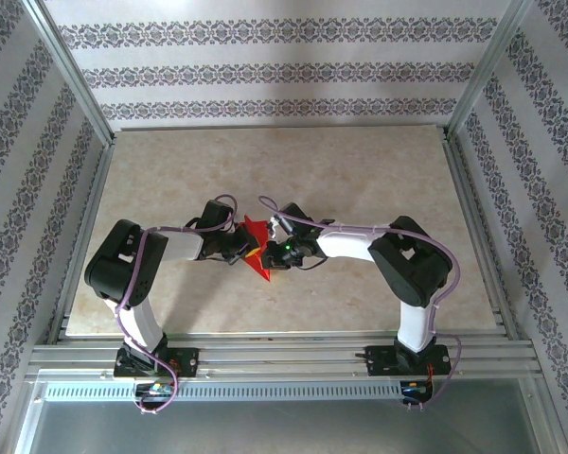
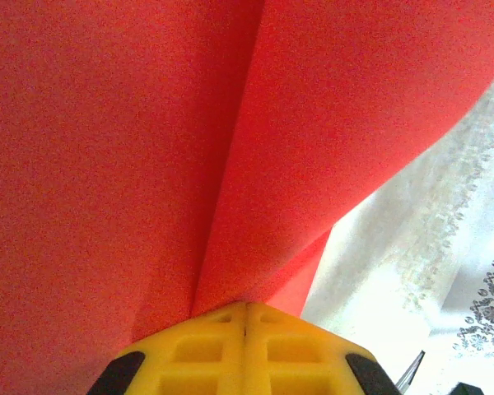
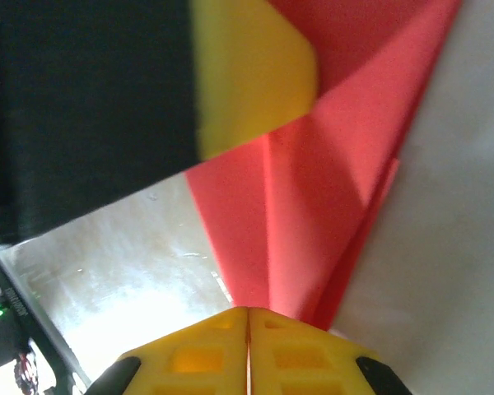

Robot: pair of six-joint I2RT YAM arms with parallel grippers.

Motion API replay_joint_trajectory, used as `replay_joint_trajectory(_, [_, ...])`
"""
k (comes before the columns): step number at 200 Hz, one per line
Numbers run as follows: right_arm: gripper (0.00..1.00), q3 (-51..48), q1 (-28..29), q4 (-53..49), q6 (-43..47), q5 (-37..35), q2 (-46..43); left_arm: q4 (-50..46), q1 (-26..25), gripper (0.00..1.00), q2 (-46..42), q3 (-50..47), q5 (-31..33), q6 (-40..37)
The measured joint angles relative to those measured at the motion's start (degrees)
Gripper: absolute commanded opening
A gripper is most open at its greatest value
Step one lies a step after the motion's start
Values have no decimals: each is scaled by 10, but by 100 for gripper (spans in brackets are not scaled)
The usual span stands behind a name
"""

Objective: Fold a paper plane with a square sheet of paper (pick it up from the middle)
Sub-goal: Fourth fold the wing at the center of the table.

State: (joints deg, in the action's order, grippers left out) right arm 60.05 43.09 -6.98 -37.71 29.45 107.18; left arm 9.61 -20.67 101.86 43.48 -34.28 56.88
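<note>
The left gripper [image 2: 245,309] and the right gripper [image 3: 249,311] each pinched the folded red paper [image 1: 261,267] tight, near the table's [image 1: 360,180] middle.

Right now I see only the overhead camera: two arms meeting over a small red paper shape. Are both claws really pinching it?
Observer: Yes. The left wrist view shows the left gripper shut on a crease of the folded bright red paper.
Operator: And the right one?
Observer: The right gripper is shut too, pinching the paper where several creased layers converge.
</note>
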Motion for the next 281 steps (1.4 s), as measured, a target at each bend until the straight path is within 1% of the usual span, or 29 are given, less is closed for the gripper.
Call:
replay_joint_trajectory(118, [8, -2, 6, -5, 2, -11, 21, 0, 0, 6, 0, 1, 0, 1])
replay_joint_trajectory(149, [8, -2, 6, -5, 2, -12, 22, -9, 0, 9, 0, 6, 0, -2])
replay_joint_trajectory(182, [9, -2, 6, -5, 5, -12, 22, -42, 0, 12, 0, 24, 1, -26])
replay_joint_trajectory(242, [8, -2, 6, -5, 7, -16, 22, -111, 2, 12, 20, 74, 0, -89])
replay_joint_trajectory(281, [8, -2, 5, -6, 11, -20, 22, -127, 19, 16, 33, 98, -9, -129])
